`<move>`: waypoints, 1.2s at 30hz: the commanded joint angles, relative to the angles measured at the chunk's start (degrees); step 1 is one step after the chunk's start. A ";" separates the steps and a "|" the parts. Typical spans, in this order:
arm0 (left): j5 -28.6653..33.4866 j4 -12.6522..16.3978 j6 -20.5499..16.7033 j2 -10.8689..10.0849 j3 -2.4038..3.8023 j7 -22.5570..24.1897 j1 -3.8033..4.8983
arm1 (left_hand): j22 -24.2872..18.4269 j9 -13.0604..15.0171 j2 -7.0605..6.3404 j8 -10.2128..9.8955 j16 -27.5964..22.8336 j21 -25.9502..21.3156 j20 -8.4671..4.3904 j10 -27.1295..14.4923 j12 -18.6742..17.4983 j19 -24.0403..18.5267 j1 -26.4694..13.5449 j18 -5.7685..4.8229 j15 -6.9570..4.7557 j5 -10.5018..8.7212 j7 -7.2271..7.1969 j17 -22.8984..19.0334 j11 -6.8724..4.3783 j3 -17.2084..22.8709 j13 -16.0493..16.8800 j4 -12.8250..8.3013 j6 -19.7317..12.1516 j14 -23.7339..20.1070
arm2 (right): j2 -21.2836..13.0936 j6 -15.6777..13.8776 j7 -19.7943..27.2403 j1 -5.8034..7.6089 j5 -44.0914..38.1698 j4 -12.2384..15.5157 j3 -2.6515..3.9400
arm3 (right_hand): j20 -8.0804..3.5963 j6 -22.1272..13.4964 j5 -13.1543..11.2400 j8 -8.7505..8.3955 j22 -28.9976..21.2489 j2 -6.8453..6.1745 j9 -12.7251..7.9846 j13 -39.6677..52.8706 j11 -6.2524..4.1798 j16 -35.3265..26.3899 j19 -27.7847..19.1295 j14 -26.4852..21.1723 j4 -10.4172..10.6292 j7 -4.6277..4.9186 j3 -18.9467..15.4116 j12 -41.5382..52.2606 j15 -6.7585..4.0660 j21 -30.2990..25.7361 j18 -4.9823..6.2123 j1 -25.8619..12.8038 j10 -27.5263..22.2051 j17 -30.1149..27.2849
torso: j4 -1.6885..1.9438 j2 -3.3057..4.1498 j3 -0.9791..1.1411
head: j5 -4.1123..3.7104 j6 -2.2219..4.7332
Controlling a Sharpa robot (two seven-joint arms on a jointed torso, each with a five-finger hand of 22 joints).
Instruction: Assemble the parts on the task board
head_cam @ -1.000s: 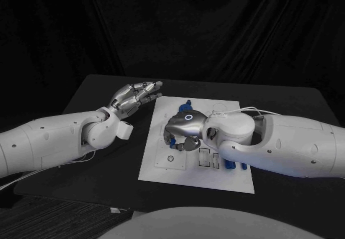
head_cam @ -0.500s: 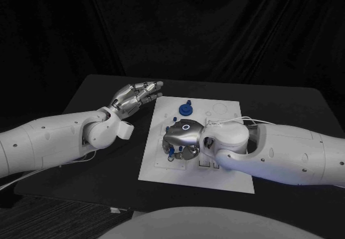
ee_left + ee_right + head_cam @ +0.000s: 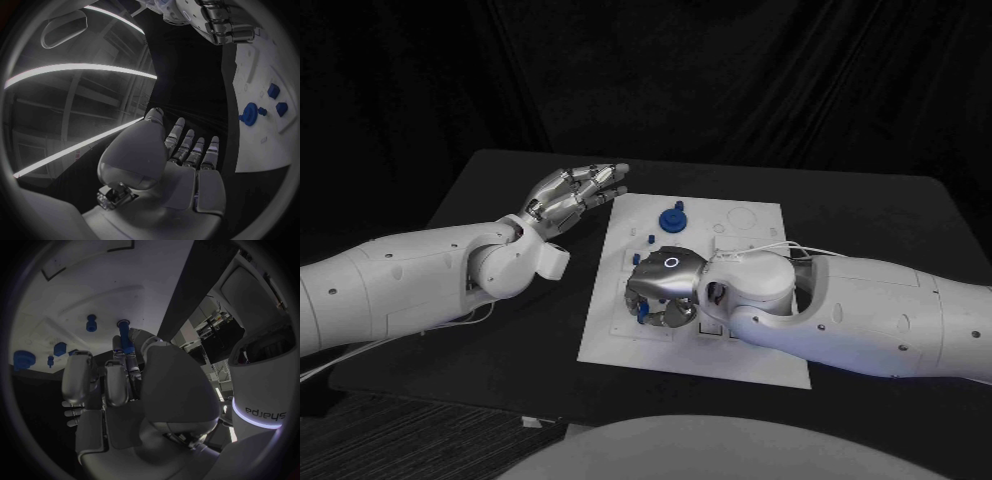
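Right hand [image 3: 668,285] over the white task board [image 3: 625,345], mid-frame, fingers pinching a blue peg [image 3: 124,336] at a board hole. Insertion step, I judge; next, press straight down. Left hand [image 3: 574,192] idle upper left, fingers apart, empty.

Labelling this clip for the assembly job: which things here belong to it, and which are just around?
Belong to the job:
task board
round blue part at the board's far end
small blue part beside it
blue peg held in the right hand

Just around:
black table
left hand, raised beside the board, holding nothing
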 commanded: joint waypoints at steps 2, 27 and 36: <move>0.30 0.10 0.49 0.16 0.06 3.84 -0.07 | 0.17 0.05 0.12 0.27 0.18 -0.24 0.09 -0.04 0.25 -0.35 0.55 -0.88 0.42 0.28 2.71 0.03 0.25 0.32 0.07 -0.06 0.21 -0.15 | 0.16 -0.50 0.21 -0.33 -0.57 -0.13 0.03 | 0.07 -0.22 0.28 -0.32 9.79 0.13 -0.01 0.37 -1.56 -0.27 -0.42 1.52 -0.45 -0.11 -0.09 0.35 0.28 0.01 -0.01 0.38 1.89 -0.07 | 0.02 0.02 -0.03 | 0.04 -0.01; 0.30 -0.07 1.20 0.28 0.06 3.51 -0.28 | 0.98 0.04 0.34 0.29 0.18 -0.11 0.10 -0.16 0.10 0.00 0.73 -0.80 0.45 0.30 2.73 0.03 0.28 0.56 0.05 -0.10 0.12 -0.20 | 0.24 1.07 -1.76 -0.81 -3.93 -0.03 0.03 | -0.48 -5.79 -5.45 -4.20 8.77 -1.12 -1.12 1.64 -0.77 -2.26 -2.25 -0.04 -0.11 -0.87 -1.76 -0.88 -0.37 -3.80 0.72 -3.23 -5.90 -3.31 | -0.03 -0.08 0.00 | 0.07 -0.01; 0.30 -0.23 1.45 0.37 0.06 3.35 -0.33 | 1.21 0.04 0.36 0.30 0.17 -0.06 0.10 -0.19 0.06 0.12 0.76 -0.76 0.48 0.30 2.73 0.03 0.27 0.60 0.04 -0.11 0.12 -0.20 | -0.14 0.85 -3.36 -0.84 -5.33 0.25 0.03 | 0.05 -9.35 -10.46 -6.07 8.24 -1.81 -1.58 2.20 -0.05 -3.67 -3.37 -1.39 1.00 -2.15 -5.20 -1.60 0.22 -6.19 1.06 -5.96 -12.39 -5.67 | -0.04 -0.09 -0.01 | 0.03 -0.01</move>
